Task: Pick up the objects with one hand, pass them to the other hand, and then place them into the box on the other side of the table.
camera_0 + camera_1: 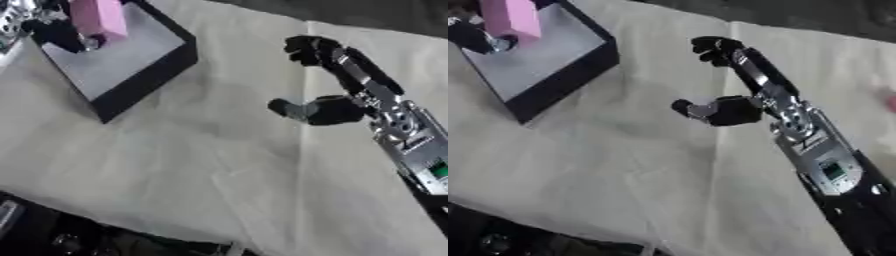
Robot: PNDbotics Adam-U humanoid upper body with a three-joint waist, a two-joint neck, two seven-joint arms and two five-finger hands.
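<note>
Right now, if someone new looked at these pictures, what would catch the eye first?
First the pink block, held over the grey-floored black box at the upper left, with the left hand right at it. Then the right hand, empty and held over the bare cloth-covered table at the centre right, fingers reaching away and thumb out to the side.

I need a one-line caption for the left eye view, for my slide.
Left hand lowers pink block into black box; right hand open over table.
</note>
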